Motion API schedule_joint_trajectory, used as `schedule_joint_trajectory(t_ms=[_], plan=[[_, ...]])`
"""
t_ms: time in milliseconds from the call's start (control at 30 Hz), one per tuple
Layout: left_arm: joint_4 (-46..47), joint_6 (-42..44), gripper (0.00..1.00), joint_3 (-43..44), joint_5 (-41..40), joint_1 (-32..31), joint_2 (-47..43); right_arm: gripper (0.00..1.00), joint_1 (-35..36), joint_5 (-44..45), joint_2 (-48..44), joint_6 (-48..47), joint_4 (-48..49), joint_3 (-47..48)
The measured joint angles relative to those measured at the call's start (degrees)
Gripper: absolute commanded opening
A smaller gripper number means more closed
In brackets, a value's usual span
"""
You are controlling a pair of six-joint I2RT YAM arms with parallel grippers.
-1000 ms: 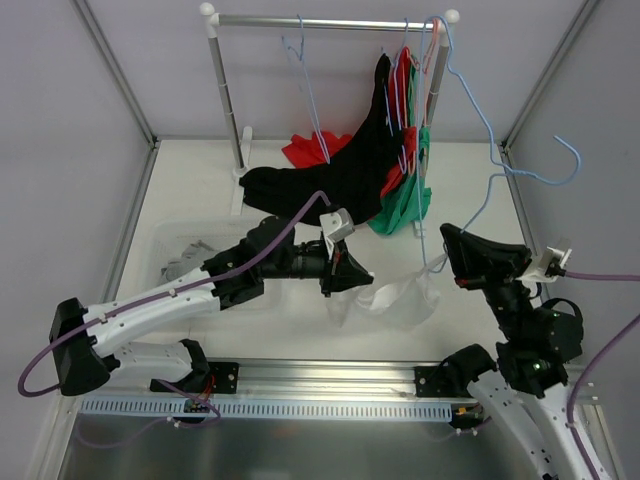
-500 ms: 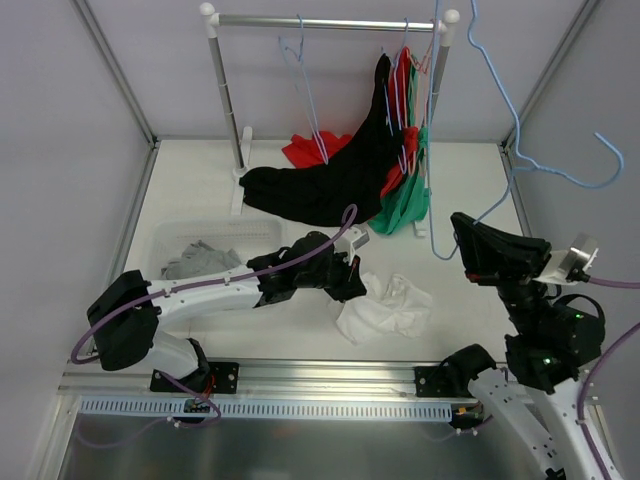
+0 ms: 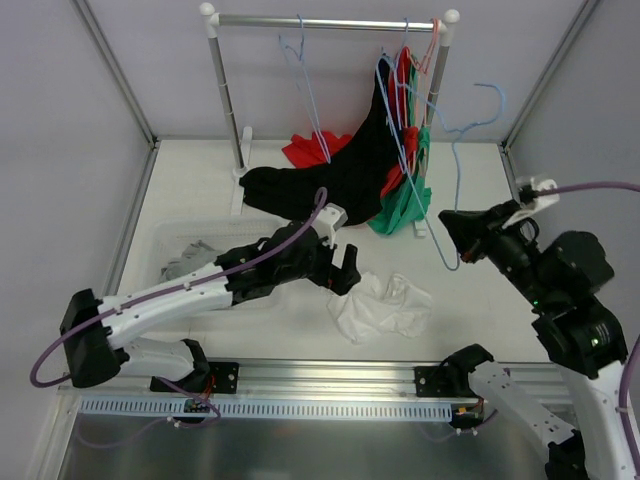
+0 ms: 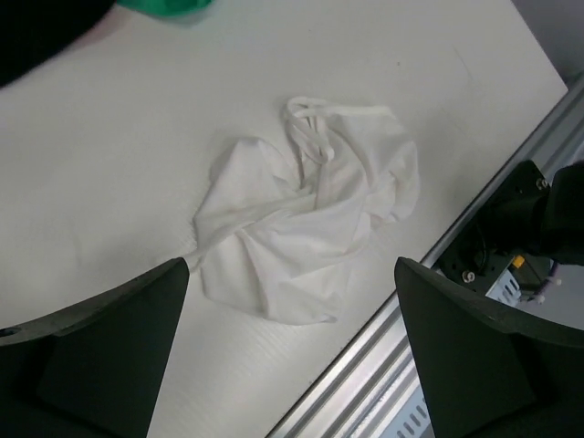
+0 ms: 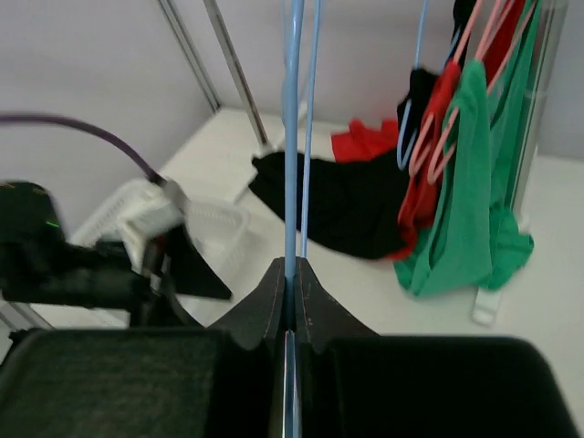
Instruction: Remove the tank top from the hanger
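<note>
Since a second ago the white tank top (image 3: 385, 305) has come off the hanger and dropped: it was stretched between my two arms, and now it lies in a crumpled heap on the table (image 3: 200, 180), near the front edge, with one strap loop showing on top in the left wrist view (image 4: 306, 237). My left gripper (image 3: 345, 270) has let go of it and now hangs just above and to the left of the heap, with its jaws spread wide and nothing between them; in its own camera the two dark fingers frame the cloth on either side (image 4: 290, 274). My right gripper (image 3: 450, 222) is pinched shut on the light-blue wire hanger (image 3: 455, 180), which has swung back in from the far right. I hold it roughly upright, bare of cloth, with its hook up beside the right post of the clothes rack (image 3: 320, 22). From the right wrist the blue wire rises straight out of my closed fingertips (image 5: 287, 274). On the rack a black garment (image 3: 330, 185) trails down onto the table, with a green garment (image 3: 405, 205) and a red garment (image 3: 310, 150) beside it. A clear bin (image 3: 165, 235) holding grey cloth (image 3: 190, 258) sits behind and partly under my left arm.
</note>
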Motion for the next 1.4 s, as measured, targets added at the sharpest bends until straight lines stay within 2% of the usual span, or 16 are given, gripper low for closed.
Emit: schedule_joint_trajectory(t_ms=[167, 333, 600, 833, 1033, 1200, 1400], plan=[[-9.64, 0.66, 0.99, 3.98, -8.52, -0.17, -10.88, 0.0, 0.0, -0.09, 9.31, -0.79, -9.9, 4.83], [-18.16, 1.33, 0.99, 5.97, -14.51, -0.17, -20.72, 0.0, 1.18, 1.55, 19.39, -1.2, -13.29, 12.33], [-29.97, 3.54, 0.99, 4.59, -22.27, -0.17, -31.47, 0.0, 4.68, 8.81, 42.07, -3.65, -15.85, 33.81], [-34.88, 4.68, 0.99, -1.84, -22.69, -0.17, -32.06, 0.0, 6.12, 14.8, 61.22, -7.5, -16.76, 52.57], [-35.89, 4.9, 0.99, -2.14, -22.84, -0.17, -32.68, 0.0, 6.51, 16.44, 72.37, -10.88, -17.03, 63.73], [-35.95, 4.85, 0.99, -2.95, -24.09, -0.17, -35.93, 0.0, 6.51, 15.96, 75.97, -11.69, -14.86, 66.66], [-35.95, 4.83, 0.99, -3.06, -24.65, -0.17, -35.15, 0.0, 6.8, 15.1, 78.82, -11.82, -11.41, 67.25]])
